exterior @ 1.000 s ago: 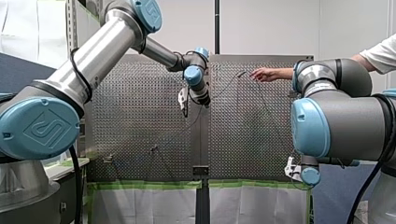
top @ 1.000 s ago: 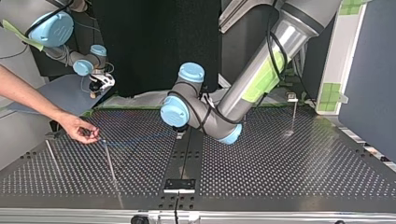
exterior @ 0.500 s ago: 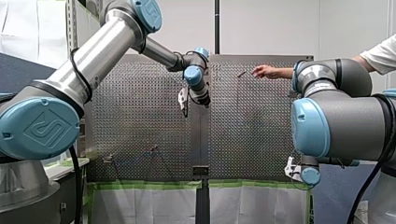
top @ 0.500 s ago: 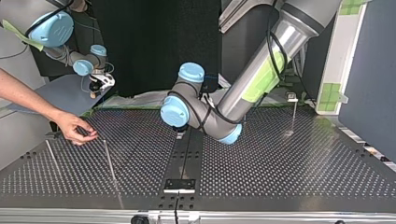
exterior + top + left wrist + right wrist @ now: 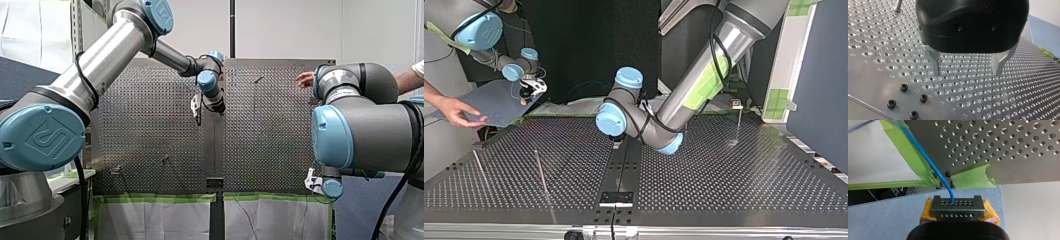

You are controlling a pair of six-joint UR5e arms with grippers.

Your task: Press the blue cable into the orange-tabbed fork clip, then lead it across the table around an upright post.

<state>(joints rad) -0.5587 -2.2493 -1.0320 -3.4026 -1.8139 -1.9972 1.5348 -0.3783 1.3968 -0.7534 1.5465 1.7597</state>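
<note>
The cable (image 5: pixel 931 165) is gripped; clipping and routing both look undone.
My left end effector (image 5: pixel 967 73) hangs wide open and empty over the bench (image 5: pixel 878 45); my right end effector (image 5: pixel 958 209) is clamped on the cable just off the bench's taped edge.

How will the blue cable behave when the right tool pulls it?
Probably floppy: the blue cable curves as it leaves my right tool. Likely light, being so thin. It may drag against the green tape beside it.
</note>
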